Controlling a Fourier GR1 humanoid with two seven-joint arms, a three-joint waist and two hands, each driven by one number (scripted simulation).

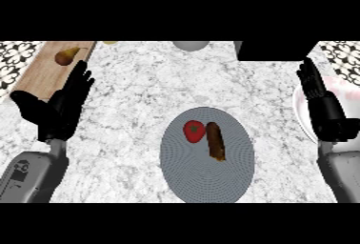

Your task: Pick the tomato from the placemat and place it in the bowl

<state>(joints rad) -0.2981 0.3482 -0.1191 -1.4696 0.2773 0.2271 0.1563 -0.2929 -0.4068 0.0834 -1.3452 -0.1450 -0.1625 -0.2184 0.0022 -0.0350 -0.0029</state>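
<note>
Red tomato [193, 131] lies on the round grey ribbed placemat [205, 176], untouched.

On that placemat, a brown sausage-like stick [216, 141] lies just right of the tomato; left robot hand [62, 107] and right robot hand [325, 107] rest well apart from it, fingers straight, over the marble worktop [141, 86].

Open marble counter [134, 81] around the grey placemat [206, 155], unobstructed on all sides. Brown elongated item [216, 141] just right of the tomato [194, 131], blocking that flank; left and top of tomato free.
</note>
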